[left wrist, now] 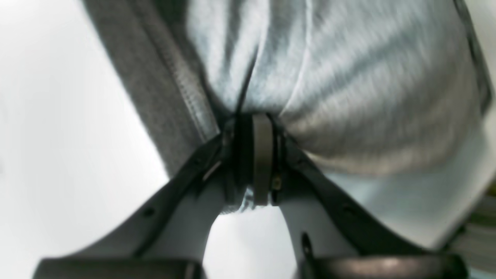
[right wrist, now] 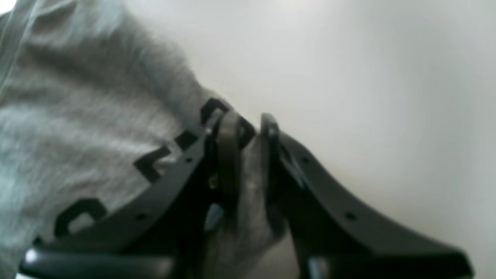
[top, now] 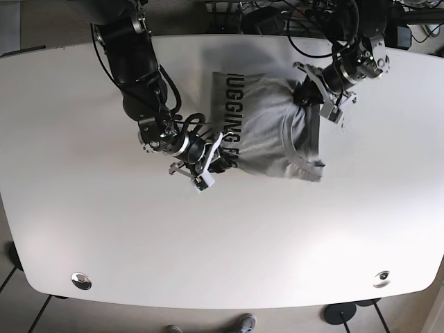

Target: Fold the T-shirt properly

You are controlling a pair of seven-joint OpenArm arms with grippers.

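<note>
Left gripper (left wrist: 263, 128): jaws closed tight on a bunched fold of the grey T-shirt (left wrist: 348, 77); cloth pinched between the pads, puckering outward from the grip. In the base view this gripper (top: 307, 92) sits at the shirt's far right corner, near the neckline side.

Right gripper (right wrist: 248, 128): jaws closed on a wad of the same grey fabric (right wrist: 77, 116), which fills the gap between the fingers; black printed letters visible just beside the near finger. In the base view this gripper (top: 216, 161) holds the shirt's near left corner, at the end of the printed lettering.

T-shirt (top: 267, 128), grey, black lettering along one edge: lies on the desk (top: 104, 229) between the two grippers, toward the far centre of the surface. Partly folded; a sleeve or flap doubled over near the right side, with a pale curved neckline showing. Left part raised slightly at both gripped corners.

Desk: white, rounded corners, two round metal fittings near the front edge.

Cables (top: 312, 17): black tangle beyond the far edge of the desk.
</note>
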